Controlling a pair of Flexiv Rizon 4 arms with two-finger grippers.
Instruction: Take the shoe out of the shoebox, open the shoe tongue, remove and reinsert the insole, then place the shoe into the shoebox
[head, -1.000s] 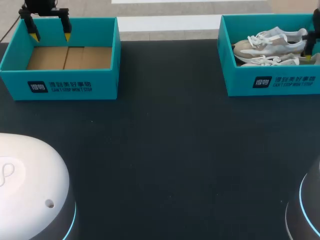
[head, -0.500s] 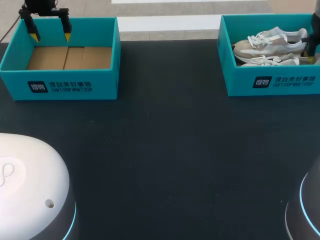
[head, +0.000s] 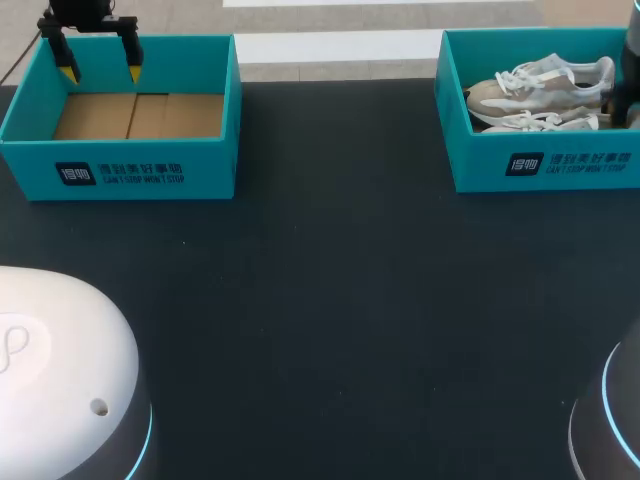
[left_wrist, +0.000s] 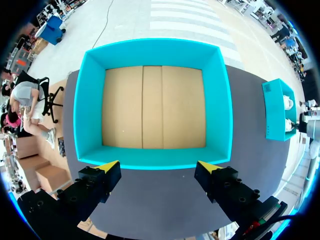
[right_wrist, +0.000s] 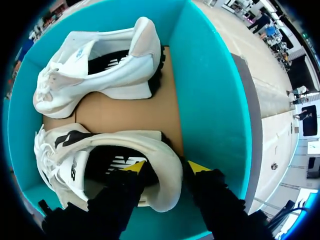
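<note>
Teal cardboard walls stand close around the right gripper (right_wrist: 166, 167), and this is the first worry. It is down inside the shoebox (right_wrist: 210, 100), at the far right of the table (head: 330, 300), and it is closing on the heel (right_wrist: 167, 190) of the shoe (right_wrist: 120, 139) that lies nearer to the robot. One finger is inside the opening, over the black insole (right_wrist: 112, 161), the other is outside behind the heel, and both are closing toward the white rim. The grip will take only a thin, soft edge, so I think the shoe may hang toe-down when lifted, and then turn or slip out. The toe could also catch the front wall and drag or tip the light box. A second shoe (right_wrist: 100, 70) lies just beside it, toward the far wall, with loose laces (head: 518, 76). If the laces of the two are tangled it could come up too, but I cannot see this. The inner finger may also push the insole out of place. The left gripper (head: 100, 72) hangs over the near side of the empty box (head: 120, 170), its fingers spread wide and holding nothing, well apart from the shoes, so it cannot steady anything.
</note>
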